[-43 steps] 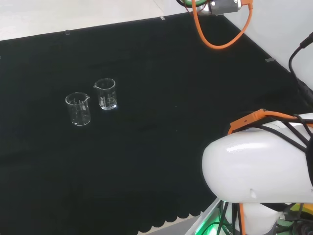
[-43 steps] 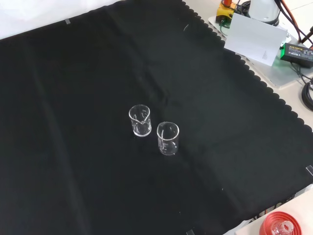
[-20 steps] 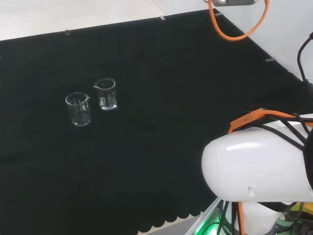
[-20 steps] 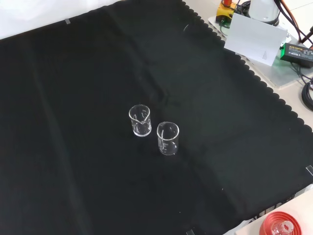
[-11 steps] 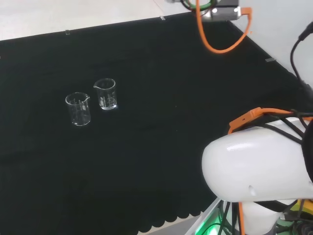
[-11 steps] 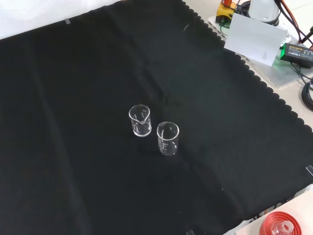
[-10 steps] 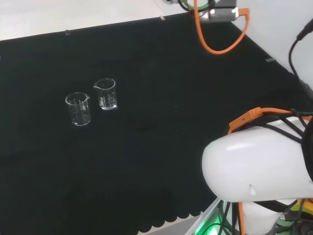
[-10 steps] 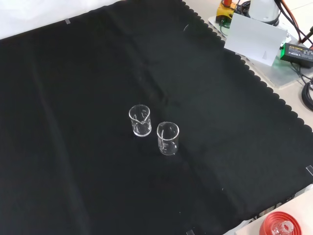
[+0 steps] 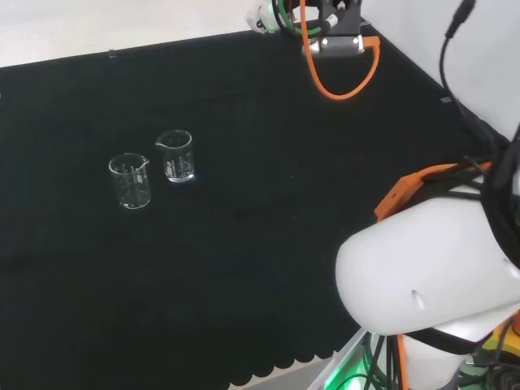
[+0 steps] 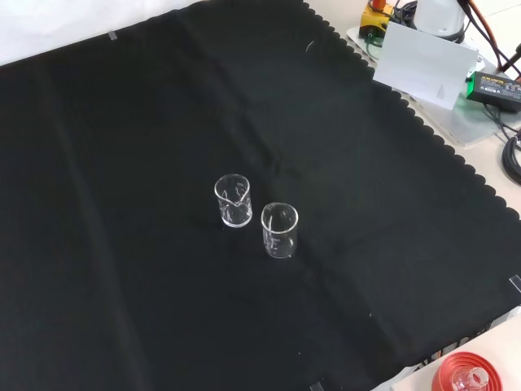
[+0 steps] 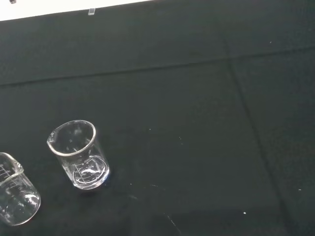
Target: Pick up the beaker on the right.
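While no grasp is made yet, the beaker on the right (image 9: 175,156) stands upright and empty on the black cloth (image 9: 268,244), left of centre in the head view. It is the farther one of the pair in the front view (image 10: 234,199) and sits whole in the wrist view (image 11: 78,155). I take it as the target by the head view. The front view puts the other beaker to the right, so the choice is a judgement.

The other beaker (image 9: 130,180) stands just beside it to the left in the head view, apart from it, also upright and empty.

Step in hand: approach. The arm's end, with its orange cable (image 9: 337,81), hangs at the far right edge of the cloth in the head view, well apart from both beakers. I cannot tell how the hand is set.

Next move calls for: travel left across the cloth, descent beside the target, and closing round its wall without knocking the neighbour.

Count: two glass beakers and one red ribbed stand (image 10: 464,376) off the cloth's near right corner in the front view.
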You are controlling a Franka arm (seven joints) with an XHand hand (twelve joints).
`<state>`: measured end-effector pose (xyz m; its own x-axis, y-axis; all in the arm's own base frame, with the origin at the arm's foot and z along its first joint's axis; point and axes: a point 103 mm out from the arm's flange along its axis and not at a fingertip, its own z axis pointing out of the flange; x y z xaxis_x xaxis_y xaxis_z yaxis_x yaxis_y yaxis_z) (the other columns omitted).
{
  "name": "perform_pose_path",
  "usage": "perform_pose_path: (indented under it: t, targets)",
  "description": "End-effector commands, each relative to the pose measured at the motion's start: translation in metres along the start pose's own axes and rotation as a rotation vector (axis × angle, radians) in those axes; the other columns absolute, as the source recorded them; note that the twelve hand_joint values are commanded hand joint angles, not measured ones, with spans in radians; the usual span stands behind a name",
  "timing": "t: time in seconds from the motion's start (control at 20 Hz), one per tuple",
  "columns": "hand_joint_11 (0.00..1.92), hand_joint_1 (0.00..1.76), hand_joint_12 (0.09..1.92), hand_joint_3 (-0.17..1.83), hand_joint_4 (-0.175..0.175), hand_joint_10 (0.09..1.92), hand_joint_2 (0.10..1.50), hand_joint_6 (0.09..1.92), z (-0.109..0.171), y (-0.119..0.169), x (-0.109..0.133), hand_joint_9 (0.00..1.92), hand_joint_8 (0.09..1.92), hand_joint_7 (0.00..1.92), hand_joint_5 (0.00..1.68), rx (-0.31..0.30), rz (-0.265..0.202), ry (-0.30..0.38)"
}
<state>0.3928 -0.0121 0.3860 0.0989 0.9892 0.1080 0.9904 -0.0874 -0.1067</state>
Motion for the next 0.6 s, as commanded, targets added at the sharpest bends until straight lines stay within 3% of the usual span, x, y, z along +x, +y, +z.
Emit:
perform_pose_path:
  t: [0.05,0.6]
  targets:
    - [0.0,0.43,1.01,0.13,-0.063,0.68,1.18,0.09,0.022,0.053,-0.003,0.17,0.53,0.12,0.3,-0.035,-0.036,0.065]
    - [0.0,0.46,1.02,0.13,-0.064,0.69,1.14,0.09,0.072,0.099,-0.005,0.18,0.54,0.12,0.3,-0.018,-0.135,0.143]
